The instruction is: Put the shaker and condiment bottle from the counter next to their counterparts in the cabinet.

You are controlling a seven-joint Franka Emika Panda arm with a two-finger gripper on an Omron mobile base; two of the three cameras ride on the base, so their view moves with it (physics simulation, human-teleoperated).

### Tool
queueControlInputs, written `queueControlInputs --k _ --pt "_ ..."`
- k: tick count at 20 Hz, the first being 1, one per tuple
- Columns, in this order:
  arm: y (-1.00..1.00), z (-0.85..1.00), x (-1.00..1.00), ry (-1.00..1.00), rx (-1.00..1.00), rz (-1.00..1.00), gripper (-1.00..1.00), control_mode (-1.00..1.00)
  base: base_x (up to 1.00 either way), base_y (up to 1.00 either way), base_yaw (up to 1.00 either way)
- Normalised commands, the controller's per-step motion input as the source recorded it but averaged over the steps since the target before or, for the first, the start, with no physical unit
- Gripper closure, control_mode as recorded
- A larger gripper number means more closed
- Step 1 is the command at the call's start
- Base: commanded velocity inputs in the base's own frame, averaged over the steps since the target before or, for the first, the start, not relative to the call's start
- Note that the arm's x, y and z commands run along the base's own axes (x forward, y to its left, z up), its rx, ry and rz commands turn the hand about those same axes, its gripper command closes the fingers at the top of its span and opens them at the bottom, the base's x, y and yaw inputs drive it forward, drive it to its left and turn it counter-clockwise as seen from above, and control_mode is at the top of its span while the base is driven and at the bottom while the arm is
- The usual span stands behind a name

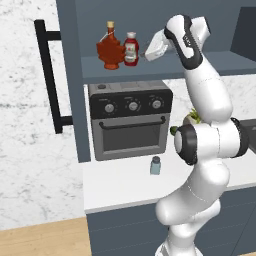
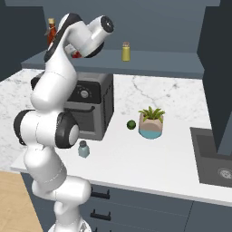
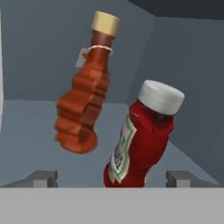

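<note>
Up on the cabinet point(image 1: 75, 60) shelf, condiment bottle point(image 3: 140, 144) beside maple-leaf bottle point(image 3: 83, 109), end effector point(image 3: 118, 179) spread

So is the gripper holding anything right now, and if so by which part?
Nothing is held. The gripper is open, its fingertips standing clear on either side of the ketchup bottle, which stands on the cabinet shelf beside the maple-leaf bottle.

Glossy white rounded arm point(image 1: 210, 105) (dark joint bands throughout)
</note>
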Motion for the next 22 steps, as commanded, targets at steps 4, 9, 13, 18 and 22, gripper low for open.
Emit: queueControlInputs --k 4,9,13,18,22 --pt "-0.23 0.00 -0.54 -0.13 0.00 0.00 -1.00 -1.00 0.00 0.00 0.00" --pt "-0.09 0.00 -0.53 -0.04 0.00 0.00 -1.00 -1.00 0.00 0.00 0.00" --pt "-0.10 0.00 -0.56 0.00 0.00 0.00 -1.00 -1.00 0.00 0.00 0.00" --pt "-0.33 0.00 -0.72 0.00 0.01 -0.01 -1.00 -1.00 0.00 0.00 0.00" --pt "-0.42 0.00 -0.78 0.00 0.02 -0.01 -1.00 -1.00 0.00 0.00 0.00"
